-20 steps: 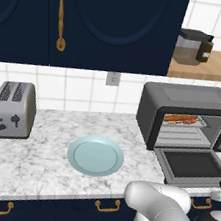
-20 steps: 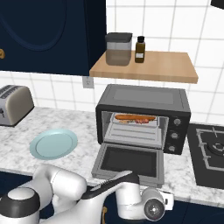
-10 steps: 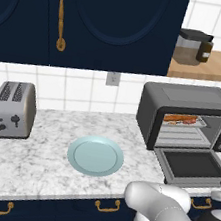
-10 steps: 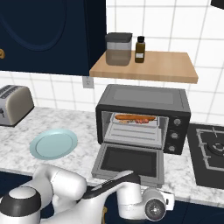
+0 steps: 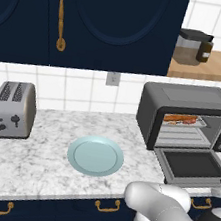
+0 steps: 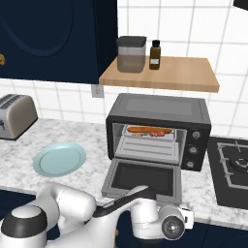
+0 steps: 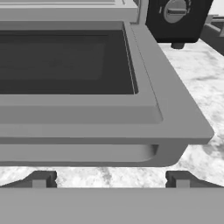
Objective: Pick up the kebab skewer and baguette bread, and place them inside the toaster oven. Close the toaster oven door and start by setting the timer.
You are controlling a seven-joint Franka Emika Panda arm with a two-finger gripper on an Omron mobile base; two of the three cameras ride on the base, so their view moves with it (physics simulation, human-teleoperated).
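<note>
Tool (image 7: 110,179) tips apart before the dark grey toaster oven door (image 7: 87,87), dropped flat, glass-windowed.

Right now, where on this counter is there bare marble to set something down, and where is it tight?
Bare marble lies between the silver toaster and the pale blue plate, and in front of that plate. A narrower strip runs between plate and toaster oven. It is tight at the oven: its dropped door covers the counter there, with the open gripper just before its handle.
</note>
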